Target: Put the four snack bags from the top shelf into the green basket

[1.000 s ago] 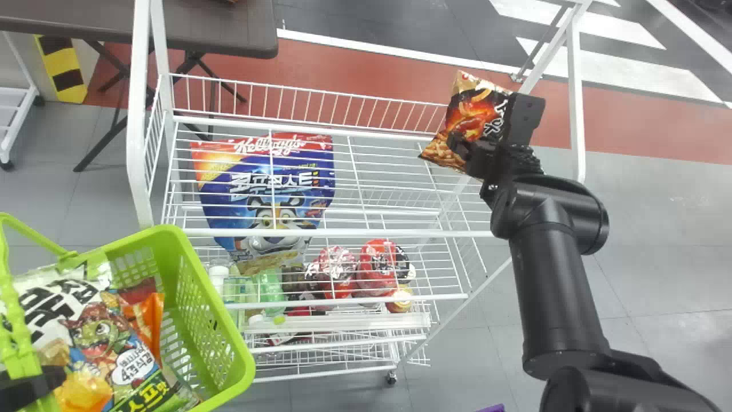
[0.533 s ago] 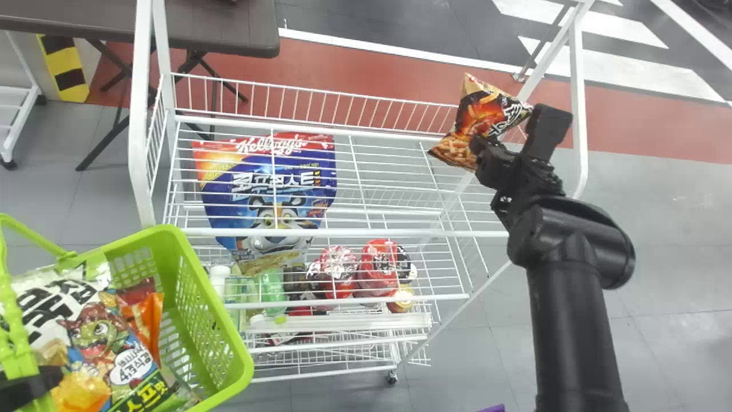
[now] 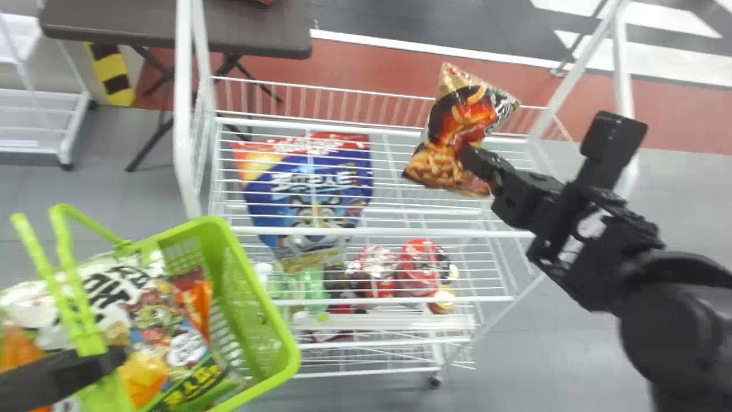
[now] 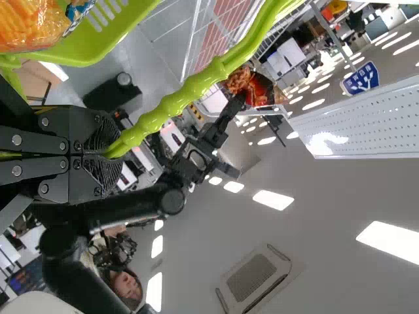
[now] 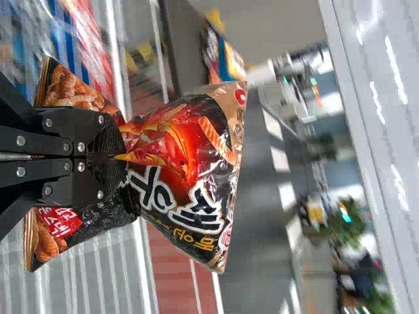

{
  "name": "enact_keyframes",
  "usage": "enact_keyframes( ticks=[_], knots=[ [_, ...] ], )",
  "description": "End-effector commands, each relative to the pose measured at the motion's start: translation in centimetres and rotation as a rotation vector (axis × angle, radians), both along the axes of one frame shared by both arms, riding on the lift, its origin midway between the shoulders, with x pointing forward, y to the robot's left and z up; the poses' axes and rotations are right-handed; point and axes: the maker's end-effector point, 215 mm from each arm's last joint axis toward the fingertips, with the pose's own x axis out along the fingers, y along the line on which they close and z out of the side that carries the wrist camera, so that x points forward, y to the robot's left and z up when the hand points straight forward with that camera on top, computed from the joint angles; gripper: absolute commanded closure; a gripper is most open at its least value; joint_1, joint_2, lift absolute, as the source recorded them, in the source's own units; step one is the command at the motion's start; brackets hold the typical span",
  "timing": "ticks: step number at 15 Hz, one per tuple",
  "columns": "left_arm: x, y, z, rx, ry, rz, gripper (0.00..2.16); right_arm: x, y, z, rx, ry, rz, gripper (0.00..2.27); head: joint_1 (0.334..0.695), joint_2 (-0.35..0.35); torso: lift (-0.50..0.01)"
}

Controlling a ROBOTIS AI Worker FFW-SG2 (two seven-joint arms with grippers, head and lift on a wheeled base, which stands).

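"So, what do you have in your right gripper (image 5: 112,157)?"

"You have its fingers pressed together on the middle of one orange-and-black snack bag (image 3: 463,123). You are holding it above the far right part of the white wire rack (image 3: 389,233), well apart from the green basket (image 3: 246,292)."

"And your left gripper (image 4: 112,156)?"

"It grips the basket's green handle (image 4: 196,84), at your left side."

"How should you carry this one?"

"Keep the bag high enough to clear the rails, swing left gently, and ease off before the basket so it doesn't sway. Aim for the free space along the basket's rack side, next to the small orange bag (image 3: 201,306), lower it well below the rim, then let go. The large white bag (image 3: 108,286) is bulky; a bag dropped on it could slide out."

"What does each view add for you?"

"The right wrist view gives you the pinch, with the bag bulging out beyond the fingers. The head view gives you the route. A blue bag (image 3: 311,189) lies among the wires, though you can't quite tell there which tier it is on."
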Motion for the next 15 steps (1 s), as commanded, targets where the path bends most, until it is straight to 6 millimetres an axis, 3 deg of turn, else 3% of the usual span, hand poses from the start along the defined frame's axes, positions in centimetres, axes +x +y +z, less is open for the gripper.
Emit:
enact_keyframes(
  ticks=[1,3,8,11,13,15],
  knots=[
    [0.1,-0.2,0.3,-0.009,-0.008,-0.012,2.15,-4.5,8.1,-1.0,0.050,0.114,0.190,2.25,0.695,-0.125,-0.004],
    [0.0,-0.4,0.4,-0.005,-0.010,-0.020,2.15,-7.9,13.8,-2.1,0.075,0.201,0.334,2.25,0.695,-0.039,-0.004],
    [0.0,-0.8,0.3,-0.005,-0.009,-0.031,2.15,-14.8,24.1,0.8,0.162,0.265,0.654,2.25,0.695,0.203,-0.004],
    [0.3,-1.1,0.8,-0.010,-0.023,-0.041,2.15,-17.6,27.1,0.0,0.143,0.320,0.758,2.25,0.695,0.299,-0.004],
    [0.4,-1.1,1.2,-0.021,-0.026,-0.043,2.15,-19.2,27.6,-1.7,0.124,0.395,0.801,2.25,0.695,0.346,-0.004],
    [0.4,-1.2,1.5,-0.035,-0.026,-0.045,2.15,-20.0,28.1,-4.2,0.115,0.476,0.822,2.25,0.695,0.350,-0.004]
  ],
)
